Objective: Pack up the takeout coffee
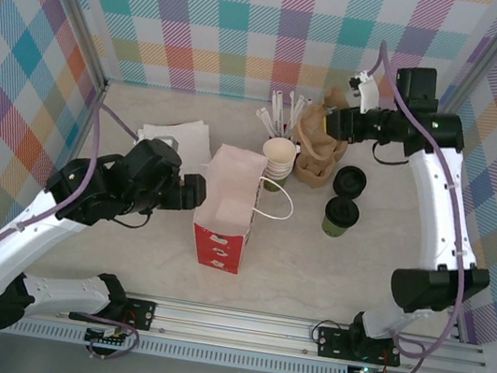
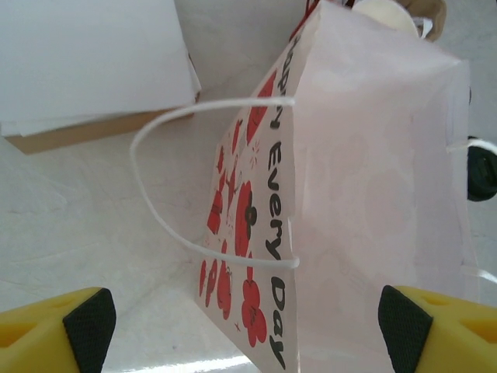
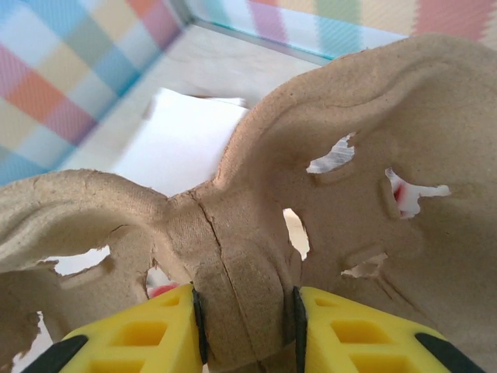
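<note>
Right end effector [image 3: 245, 330] snug around carrier [image 3: 373, 155]

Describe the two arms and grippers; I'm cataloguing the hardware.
Both the left arm and right arm have white shells, black joints and a lilac cable. The left gripper and right gripper have yellow fingers with black pads.

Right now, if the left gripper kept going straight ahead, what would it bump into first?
Probably the pink paper bag: it stands straight ahead of the left gripper, though how close is hard to tell.
</note>
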Robot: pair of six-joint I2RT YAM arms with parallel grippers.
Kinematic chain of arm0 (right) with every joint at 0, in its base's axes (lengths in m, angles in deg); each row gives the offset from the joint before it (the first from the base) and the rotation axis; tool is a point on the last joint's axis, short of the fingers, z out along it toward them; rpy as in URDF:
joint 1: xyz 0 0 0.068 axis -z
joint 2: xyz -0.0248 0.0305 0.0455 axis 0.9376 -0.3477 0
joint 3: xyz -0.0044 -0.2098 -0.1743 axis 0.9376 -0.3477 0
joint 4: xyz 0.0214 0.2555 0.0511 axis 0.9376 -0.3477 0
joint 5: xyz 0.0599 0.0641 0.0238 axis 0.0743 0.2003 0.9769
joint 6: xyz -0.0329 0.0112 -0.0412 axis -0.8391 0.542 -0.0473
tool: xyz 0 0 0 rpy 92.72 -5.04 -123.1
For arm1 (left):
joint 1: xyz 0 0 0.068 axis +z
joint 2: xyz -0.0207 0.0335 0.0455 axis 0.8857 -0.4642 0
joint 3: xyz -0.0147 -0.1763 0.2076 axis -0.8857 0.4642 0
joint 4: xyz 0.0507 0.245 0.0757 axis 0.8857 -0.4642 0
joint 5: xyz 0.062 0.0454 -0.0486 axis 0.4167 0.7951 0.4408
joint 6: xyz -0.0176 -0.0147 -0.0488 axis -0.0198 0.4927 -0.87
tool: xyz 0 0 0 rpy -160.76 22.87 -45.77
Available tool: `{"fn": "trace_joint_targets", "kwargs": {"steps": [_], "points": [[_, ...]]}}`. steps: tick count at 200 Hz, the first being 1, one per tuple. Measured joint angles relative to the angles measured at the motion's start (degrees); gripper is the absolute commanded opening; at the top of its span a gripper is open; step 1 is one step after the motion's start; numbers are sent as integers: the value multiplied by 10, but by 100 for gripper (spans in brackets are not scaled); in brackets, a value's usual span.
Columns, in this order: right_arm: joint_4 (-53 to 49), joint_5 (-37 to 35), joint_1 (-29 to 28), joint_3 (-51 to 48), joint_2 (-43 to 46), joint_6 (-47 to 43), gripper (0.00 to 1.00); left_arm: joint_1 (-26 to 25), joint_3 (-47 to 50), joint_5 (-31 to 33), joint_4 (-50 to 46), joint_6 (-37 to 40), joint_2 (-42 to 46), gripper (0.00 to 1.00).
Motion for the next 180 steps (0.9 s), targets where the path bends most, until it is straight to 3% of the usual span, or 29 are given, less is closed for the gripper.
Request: {"fn": "trace_joint_targets", "kwargs": {"steps": [74, 124, 180], "points": [[83, 151, -129, -107, 57, 123, 33, 0, 93, -34, 45, -47, 14, 83], [143, 187, -198, -138, 56, 189, 33, 0, 120, -34, 56, -62, 28, 81], [180, 193, -230, -163, 26, 217, 32, 0, 127, -34, 55, -68, 37, 81]]}}
